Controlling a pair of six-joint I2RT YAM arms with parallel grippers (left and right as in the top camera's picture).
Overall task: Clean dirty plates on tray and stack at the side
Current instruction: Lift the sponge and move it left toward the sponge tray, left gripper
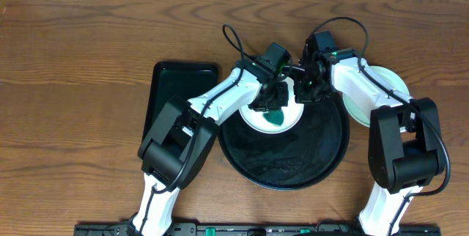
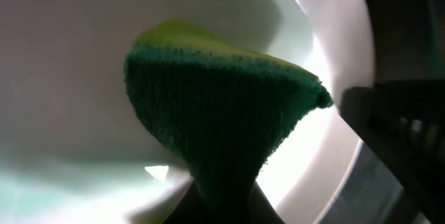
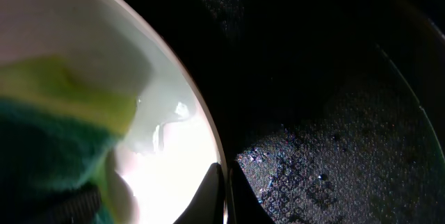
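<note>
Left gripper [image 1: 272,102] clamped on sponge [image 2: 222,113], plate [image 1: 254,124] centre directly beneath it; right gripper [image 3: 225,195] pinched shut on plate's right rim.

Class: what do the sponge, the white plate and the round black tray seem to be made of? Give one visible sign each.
The sponge: foam, matte; rough dark green scouring face over a yellow-green layer.
The plate: ceramic or hard plastic, glossy; smooth white with bright highlights.
The tray: probably plastic, semi-glossy black; fine pebbled texture that glints.
</note>
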